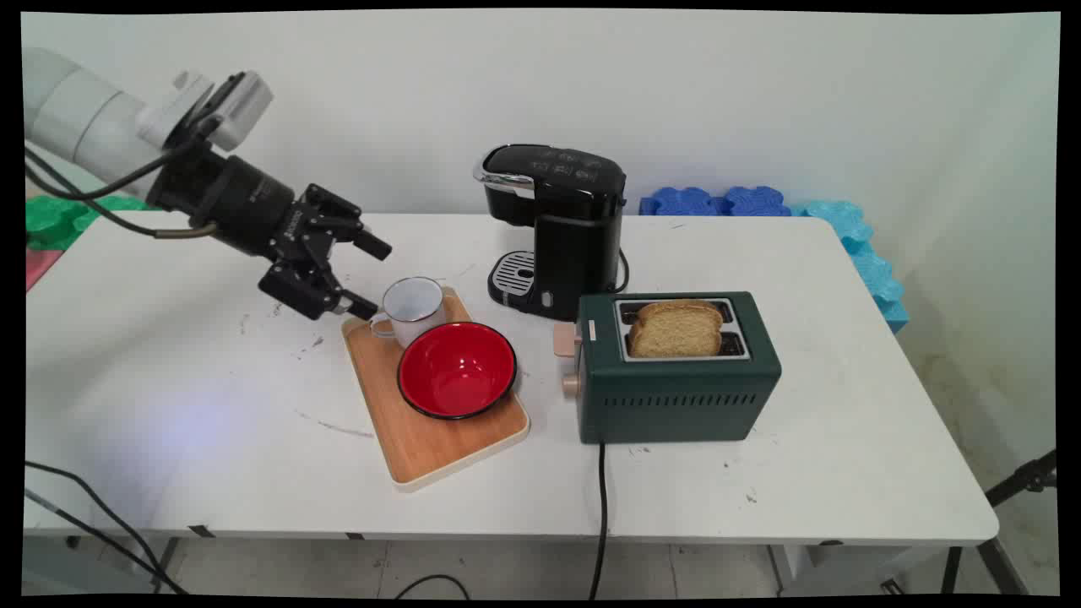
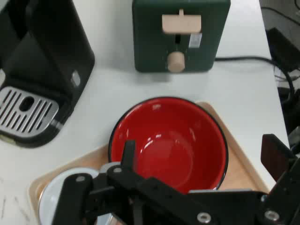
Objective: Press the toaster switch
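Note:
My gripper (image 1: 376,280) is open and hangs just left of a white enamel mug (image 1: 414,304), its lower fingertip beside the mug's handle. The mug stands on the far end of a wooden tray (image 1: 422,443), with a red bowl (image 1: 456,369) right in front of it. In the hand view the red bowl (image 2: 168,140) fills the middle between my spread fingers (image 2: 127,157). The mug (image 2: 54,201) sits at the lower left, partly hidden by the linkage. Nothing is held.
A black coffee machine (image 1: 562,228) stands behind the tray. A green toaster (image 1: 676,388) with bread slices (image 1: 676,329) stands to its right, its cord running off the near edge. Blue foam blocks (image 1: 718,201) lie at the back right and green foam (image 1: 59,215) at the left.

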